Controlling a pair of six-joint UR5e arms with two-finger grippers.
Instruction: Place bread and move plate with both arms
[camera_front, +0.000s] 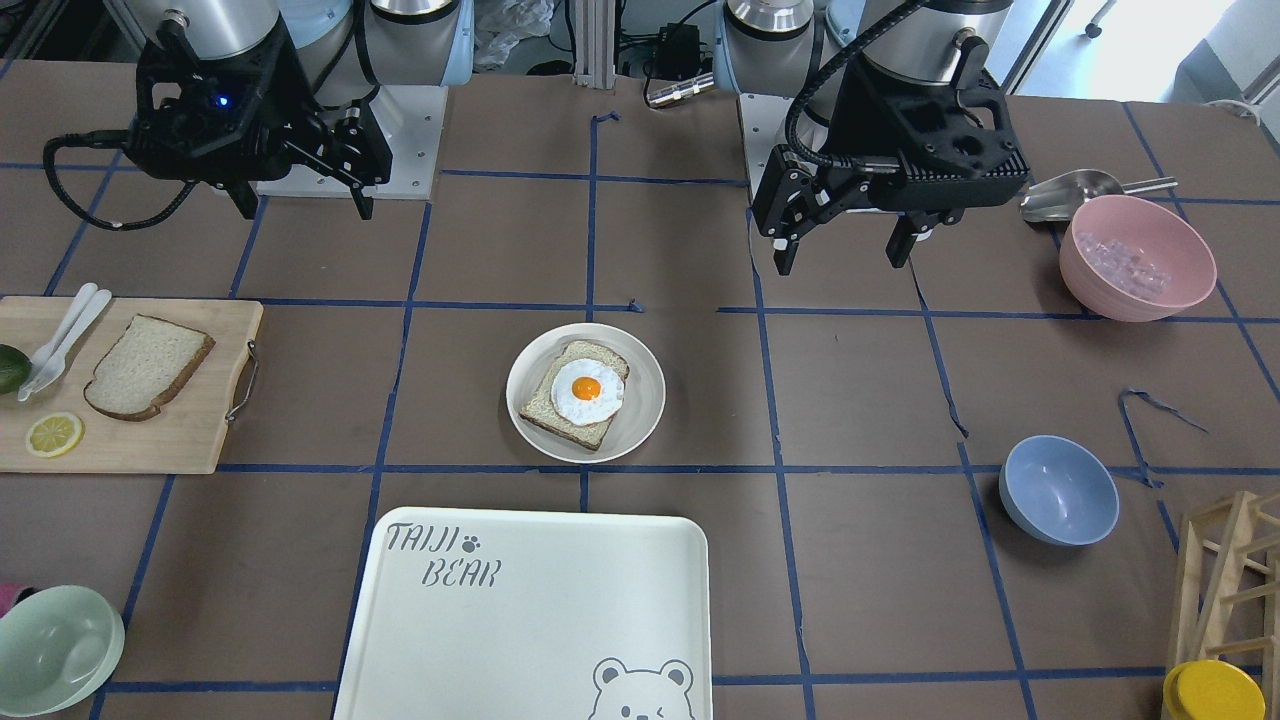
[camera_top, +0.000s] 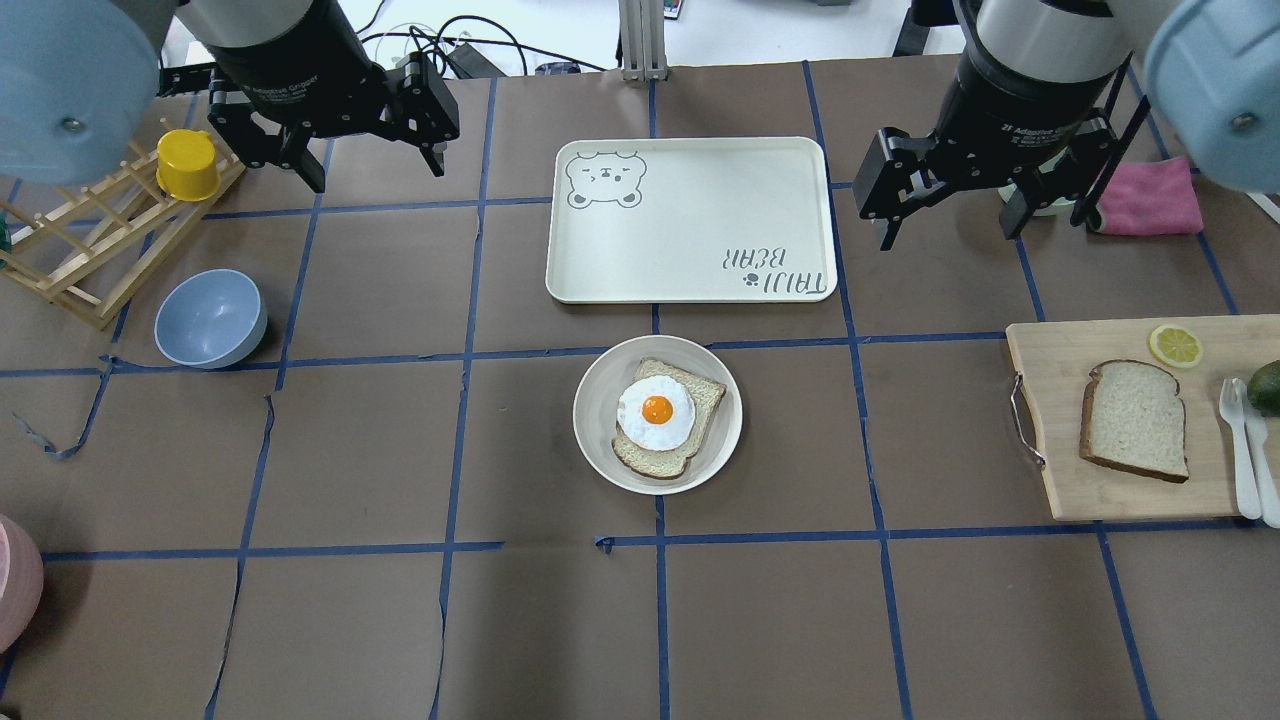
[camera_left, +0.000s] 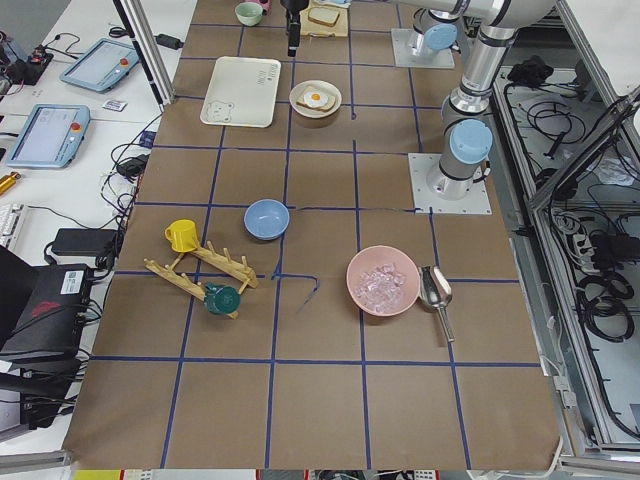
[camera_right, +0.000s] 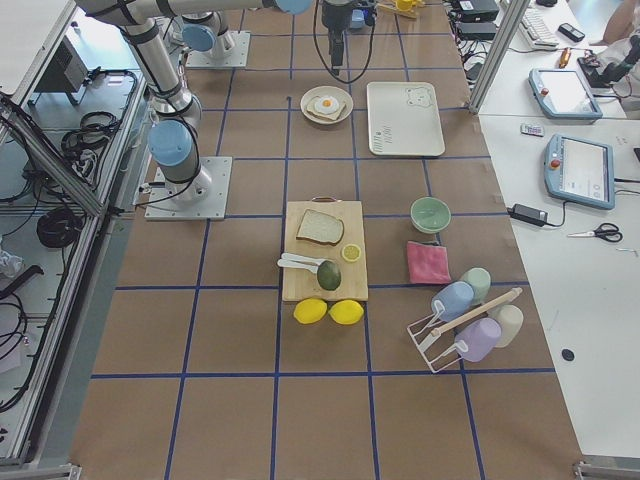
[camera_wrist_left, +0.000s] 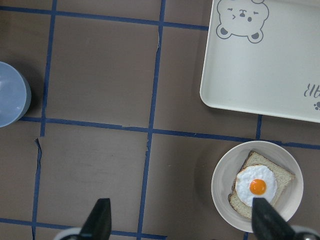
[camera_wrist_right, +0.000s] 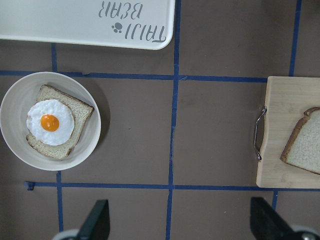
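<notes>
- Right of the overhead frame, a plain pale bread slice (camera_top: 1135, 420) lies on a wooden cutting board (camera_top: 1055, 485), down-frame of the black right gripper (camera_top: 948, 228), seemingly the nearer arm.
- Both that and the black left gripper (camera_top: 375, 175) gape wide, holding nothing.
- Centre frame: the round cream plate (camera_top: 587, 415).

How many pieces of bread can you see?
2. One plain slice lies on the wooden board. The other slice sits on the plate, under a fried egg. None looks hidden.

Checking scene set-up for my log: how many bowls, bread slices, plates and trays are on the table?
Bowls: 3 (pink bowl, blue bowl, green bowl)
Bread slices: 2 (plain bread, egg-topped slice)
Plate: 1
Tray: 1
Total: 7
</notes>
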